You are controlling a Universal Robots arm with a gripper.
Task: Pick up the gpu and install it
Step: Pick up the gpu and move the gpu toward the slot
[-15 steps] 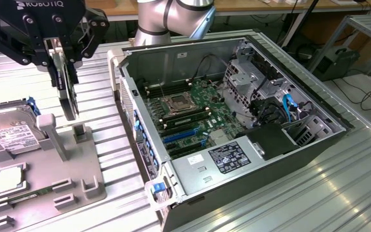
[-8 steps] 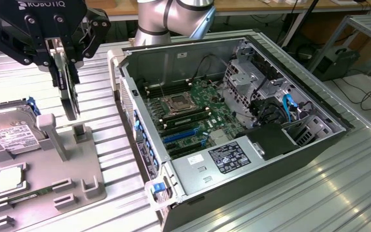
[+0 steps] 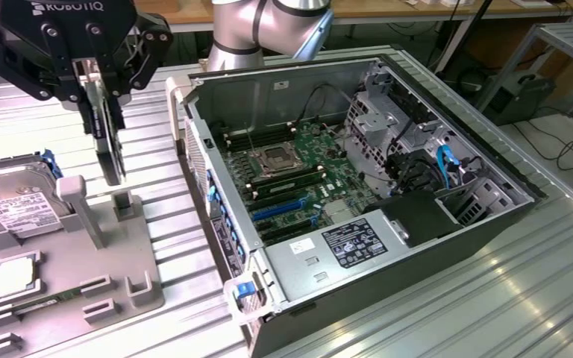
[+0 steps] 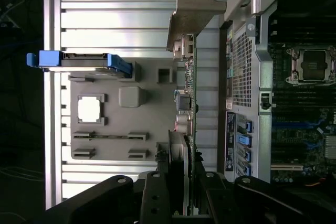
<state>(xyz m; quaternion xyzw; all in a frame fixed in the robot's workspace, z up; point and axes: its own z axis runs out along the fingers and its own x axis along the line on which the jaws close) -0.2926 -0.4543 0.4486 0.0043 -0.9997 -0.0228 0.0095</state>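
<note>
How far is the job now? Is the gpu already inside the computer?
Done: the gpu is lifted off the gray holder. In hand: the claw grips it, edge down, above the holder beside the open case. Left: it is not yet in the case; the blue slots are unfilled.

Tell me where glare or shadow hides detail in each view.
Exterior view: strong glare streaks the metal table; the computer case interior is evenly lit. Wrist view: the table slats glare white, the square chip washes out, and the gripper is dark.
</note>
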